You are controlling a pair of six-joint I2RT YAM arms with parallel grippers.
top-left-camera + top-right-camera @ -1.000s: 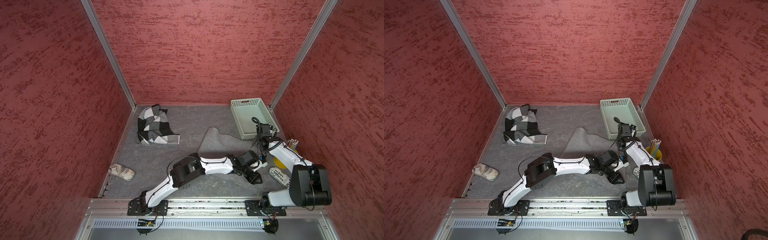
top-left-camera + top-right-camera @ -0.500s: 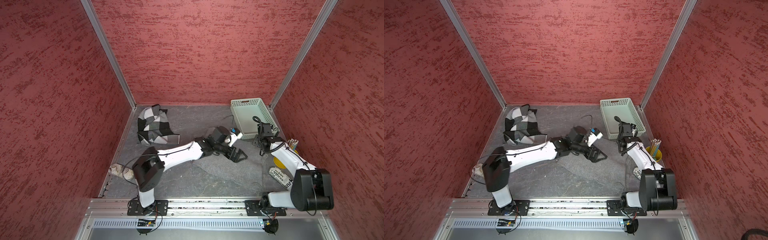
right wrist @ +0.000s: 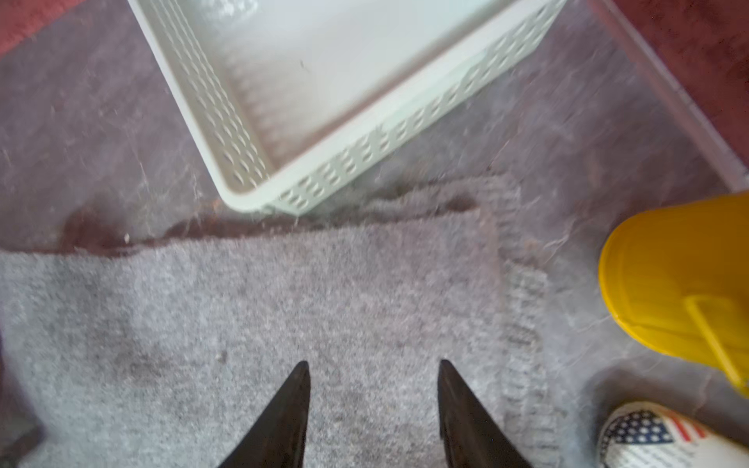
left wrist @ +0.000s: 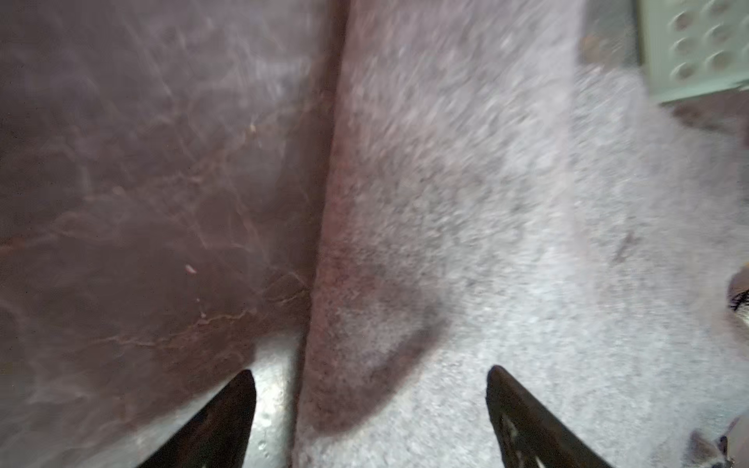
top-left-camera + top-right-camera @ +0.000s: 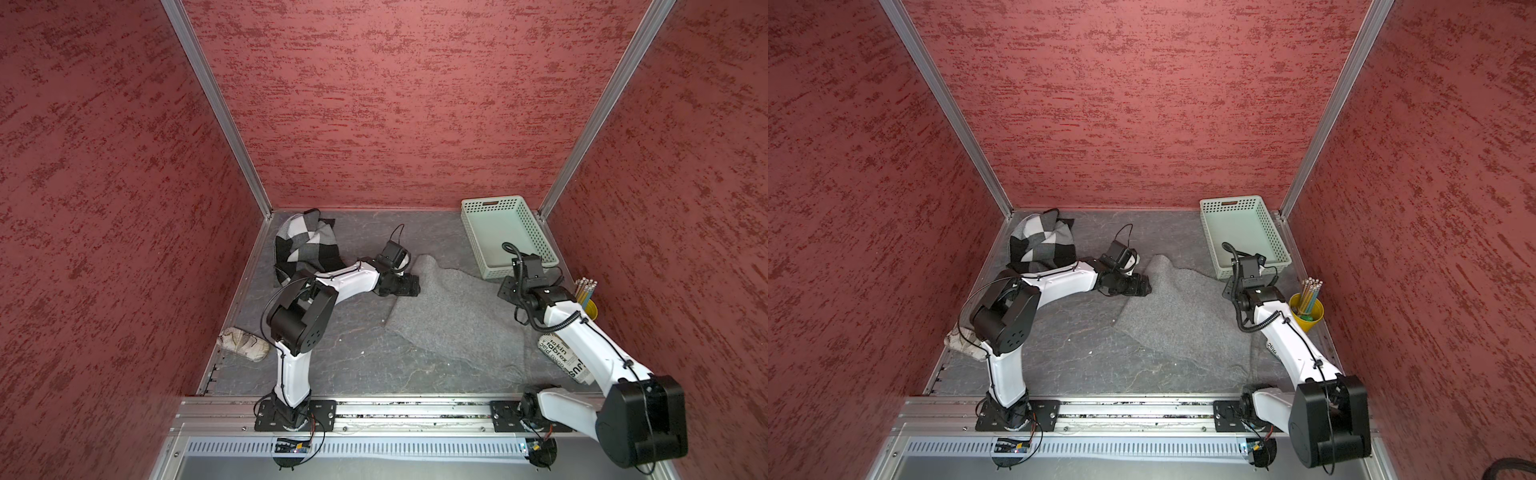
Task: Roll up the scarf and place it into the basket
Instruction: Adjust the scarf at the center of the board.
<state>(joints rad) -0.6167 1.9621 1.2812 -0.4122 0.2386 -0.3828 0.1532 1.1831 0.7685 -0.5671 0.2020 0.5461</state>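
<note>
Scarf, grey, spread on the table between your arms, one edge just beside the basket. Your left gripper straddles its edge, fingers apart; your right gripper hovers over it, fingers likewise apart.

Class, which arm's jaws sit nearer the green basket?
Right. The right gripper is over the scarf beside the near corner of the basket; the left gripper is at the scarf's opposite edge.
</note>
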